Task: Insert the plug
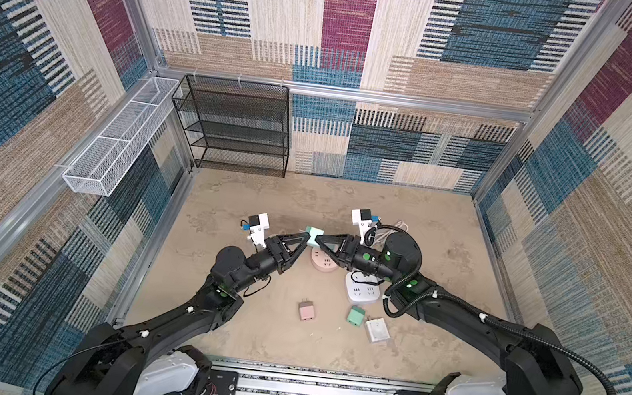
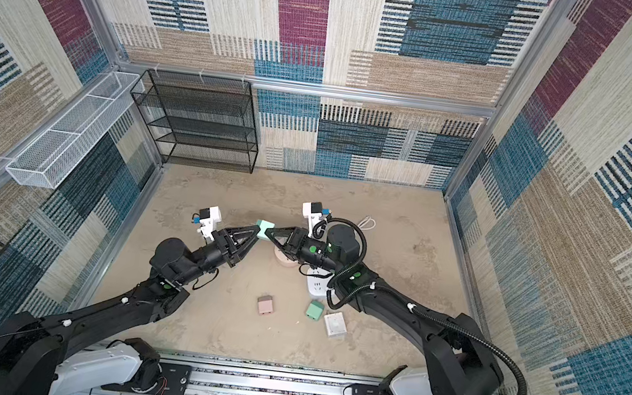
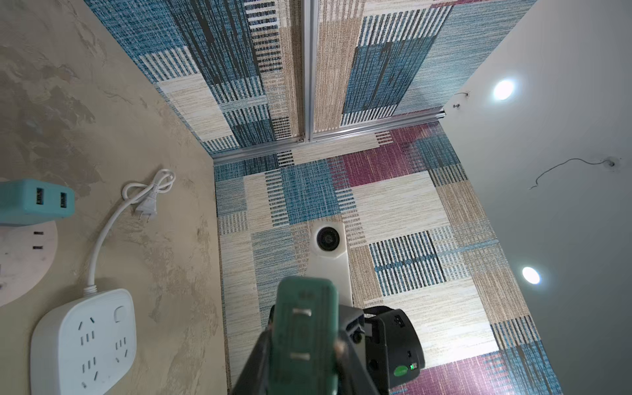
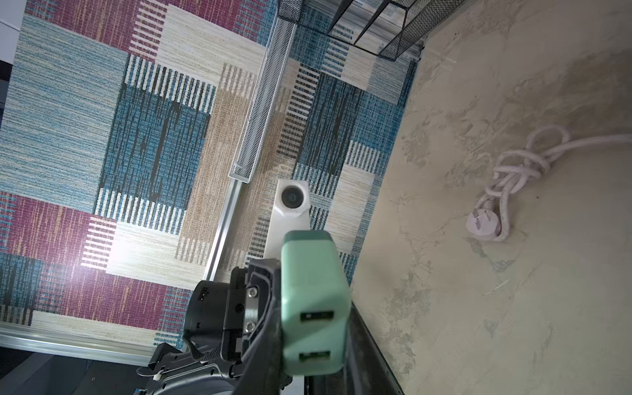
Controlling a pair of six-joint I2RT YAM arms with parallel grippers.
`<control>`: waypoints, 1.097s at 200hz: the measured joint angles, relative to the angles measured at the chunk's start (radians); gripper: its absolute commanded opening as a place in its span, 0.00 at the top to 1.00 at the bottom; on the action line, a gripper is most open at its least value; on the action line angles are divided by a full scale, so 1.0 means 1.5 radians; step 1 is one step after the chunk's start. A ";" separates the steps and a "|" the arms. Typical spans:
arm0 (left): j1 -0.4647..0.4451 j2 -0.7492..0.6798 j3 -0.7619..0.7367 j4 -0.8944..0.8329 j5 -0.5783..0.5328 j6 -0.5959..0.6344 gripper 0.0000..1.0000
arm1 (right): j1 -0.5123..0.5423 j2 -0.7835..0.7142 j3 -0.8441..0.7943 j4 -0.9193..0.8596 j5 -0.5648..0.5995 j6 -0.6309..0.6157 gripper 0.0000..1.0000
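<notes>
- The left gripper (image 1: pixel 306 240) has its jaws clamped on the mint green plug (image 1: pixel 313 236).
- The right gripper (image 1: pixel 320 241) is closed on the same plug from the opposite side.
- The plug hangs in the air over the pink round socket (image 1: pixel 322 264), near the middle of the bench (image 1: pixel 443 267).
- The white power strip (image 1: pixel 363 293) lies just beside the socket, on its front-edge side.

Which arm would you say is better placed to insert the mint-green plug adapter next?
Right, probably. Both hands grip the mint-green plug adapter, but its prongs face the left hand and its USB end faces the right hand, so the right can push prongs-first into the pink round socket below.
</notes>
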 measured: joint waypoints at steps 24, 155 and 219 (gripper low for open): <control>0.000 -0.007 0.001 -0.022 -0.002 0.005 0.46 | -0.001 0.002 0.005 -0.018 -0.003 -0.012 1.00; 0.141 -0.123 0.240 -0.610 0.079 0.290 0.14 | -0.019 0.027 0.167 -0.377 0.089 -0.182 1.00; 0.080 -0.013 0.384 -1.064 -0.105 0.550 0.21 | -0.024 0.037 0.258 -0.605 0.213 -0.307 1.00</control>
